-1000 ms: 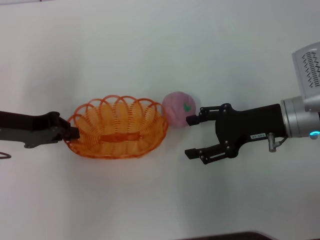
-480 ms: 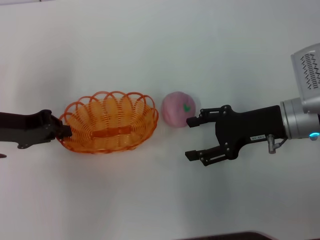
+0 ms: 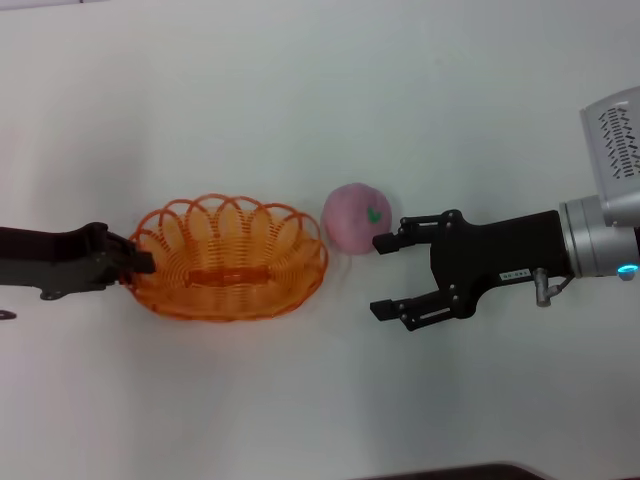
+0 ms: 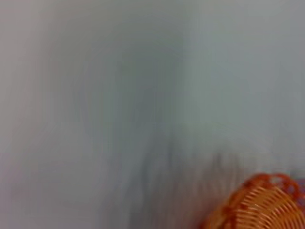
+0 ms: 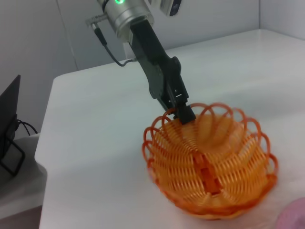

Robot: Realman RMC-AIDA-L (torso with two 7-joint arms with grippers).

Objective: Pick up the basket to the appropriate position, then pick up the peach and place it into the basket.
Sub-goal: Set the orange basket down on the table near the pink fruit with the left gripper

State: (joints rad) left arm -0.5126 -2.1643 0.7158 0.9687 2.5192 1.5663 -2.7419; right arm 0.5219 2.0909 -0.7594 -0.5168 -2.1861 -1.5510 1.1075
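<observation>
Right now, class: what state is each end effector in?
Left end effector: closed on the rim of the basket.
Right end effector: open, holding nothing, beside the peach.

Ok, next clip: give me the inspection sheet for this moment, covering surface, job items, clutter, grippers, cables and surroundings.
Surface: white table, no marks seen.
Basket: orange, upright, empty, close to the peach on its left.
Peach: on the table, outside the basket.
Clutter: nothing seen.
Left gripper: shut on the basket's left rim.
Right gripper: open, just right of the peach, upper fingers next to it.
Cables: black lead looping at the left arm's wrist; thin black cables hang beside the table.
Surroundings: pale wall behind the table, dark object at its edge.
</observation>
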